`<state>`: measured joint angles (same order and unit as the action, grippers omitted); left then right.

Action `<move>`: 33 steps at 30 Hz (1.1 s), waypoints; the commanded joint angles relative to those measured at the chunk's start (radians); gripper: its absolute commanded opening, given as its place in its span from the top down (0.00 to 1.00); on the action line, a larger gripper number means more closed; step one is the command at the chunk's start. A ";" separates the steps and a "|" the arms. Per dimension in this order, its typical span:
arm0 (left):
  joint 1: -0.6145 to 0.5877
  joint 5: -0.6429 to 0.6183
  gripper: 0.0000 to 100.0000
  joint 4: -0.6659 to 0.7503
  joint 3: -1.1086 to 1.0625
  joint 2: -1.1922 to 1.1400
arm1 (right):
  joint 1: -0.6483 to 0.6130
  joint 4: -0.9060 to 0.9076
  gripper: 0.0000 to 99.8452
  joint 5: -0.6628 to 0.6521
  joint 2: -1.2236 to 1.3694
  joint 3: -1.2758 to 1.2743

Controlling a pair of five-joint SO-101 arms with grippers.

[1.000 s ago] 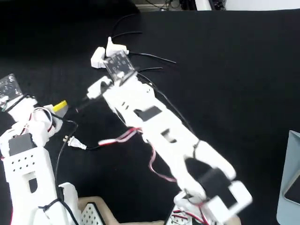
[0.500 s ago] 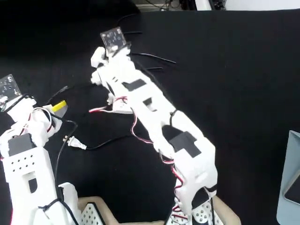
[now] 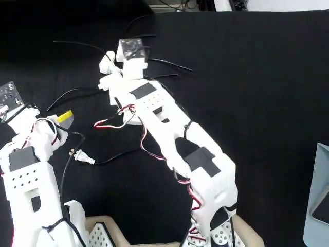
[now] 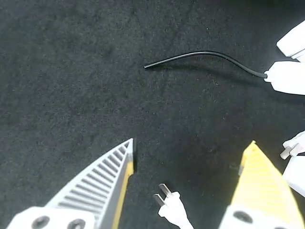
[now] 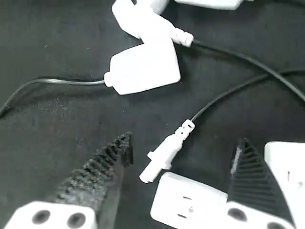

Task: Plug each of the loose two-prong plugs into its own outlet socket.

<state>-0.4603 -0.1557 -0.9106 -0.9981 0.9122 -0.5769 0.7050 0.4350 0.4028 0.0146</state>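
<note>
In the left wrist view my left gripper (image 4: 190, 144) stands open over the black mat, its grey and yellow fingers on either side of a loose white two-prong plug (image 4: 170, 210). The high view shows that plug (image 3: 82, 156) on its black cord beside the left arm. My right gripper (image 5: 183, 143) is open too, its black fingers straddling a slim white plug (image 5: 164, 151) whose tip lies just short of a white outlet socket (image 5: 188, 205). A white outlet block (image 5: 143, 67) with a cord lies beyond it. The right arm (image 3: 154, 110) stretches to the outlet cluster (image 3: 107, 63) near the top of the high view.
Loose black cords (image 3: 72, 95) trail over the mat around the outlets. Red and white wires (image 3: 110, 123) hang from the right arm. A grey bin (image 3: 318, 206) stands at the right edge. One black cord (image 4: 200, 55) runs to a white block (image 4: 288, 76) in the left wrist view.
The right arm has swung and reached farther toward the outlet cluster, its wrist now above it. Black cords have been pushed out to the left. The left arm and its plug have stayed put.
</note>
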 commanded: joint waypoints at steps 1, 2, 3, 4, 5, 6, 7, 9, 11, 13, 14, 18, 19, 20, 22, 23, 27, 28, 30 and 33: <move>-0.007 -0.006 0.65 0.012 0.022 0.021 | -0.011 0.055 0.68 0.123 0.007 0.145; -0.007 -0.006 0.65 0.012 0.013 0.021 | -0.009 0.074 0.68 0.141 0.039 0.176; -0.007 -0.006 0.65 0.012 0.008 0.021 | -0.009 0.095 0.68 0.153 0.076 0.211; -0.004 -0.006 0.65 0.012 0.007 0.021 | -0.011 0.115 0.68 0.161 0.116 0.249; -0.004 -0.006 0.65 0.014 0.004 0.021 | -0.015 0.138 0.68 0.161 0.154 0.292; -0.004 -0.006 0.65 0.017 0.002 0.021 | -0.017 0.164 0.68 0.163 0.193 0.337; -0.005 -0.006 0.65 0.017 0.002 0.021 | -0.018 0.190 0.68 0.164 0.226 0.383; -0.007 -0.006 0.65 0.017 0.001 0.021 | -0.020 0.241 0.68 0.195 0.291 0.475; -0.005 -0.006 0.65 0.018 -0.002 0.021 | -0.020 0.298 0.68 0.218 0.352 0.568; -0.005 -0.006 0.65 0.018 -0.002 0.021 | -0.023 0.356 0.68 0.219 0.414 0.647; -0.004 -0.006 0.65 0.018 -0.002 0.021 | -0.026 0.385 0.69 0.219 0.443 0.687; -0.002 -0.006 0.65 0.018 -0.002 0.021 | -0.038 0.493 0.81 0.219 0.541 0.834; -0.002 -0.006 0.65 0.018 -0.002 0.021 | -0.038 0.516 0.86 0.219 0.559 0.869; -0.004 -0.006 0.65 0.018 -0.002 0.021 | -0.038 0.537 0.91 0.219 0.576 0.905; -0.004 -0.006 0.65 0.018 -0.002 0.021 | -0.038 0.588 0.99 0.219 0.607 0.984; -0.004 -0.006 0.65 0.018 -0.002 0.021 | -0.038 0.615 0.98 0.219 0.618 1.021; -0.004 -0.006 0.65 0.017 -0.002 0.021 | -0.038 0.727 0.99 0.216 0.638 1.173; -0.002 -0.006 0.65 0.017 -0.002 0.021 | -0.041 0.755 0.99 0.215 0.639 1.214; -0.002 -0.006 0.65 0.017 -0.002 0.021 | -0.052 0.818 0.99 0.207 0.641 1.299; -0.002 -0.006 0.65 0.015 -0.002 0.021 | -0.066 0.899 0.99 0.203 0.633 1.403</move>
<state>-0.4603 -0.1557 -0.9106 -1.0058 0.9122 -0.6107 1.5136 0.6421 1.0610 1.2421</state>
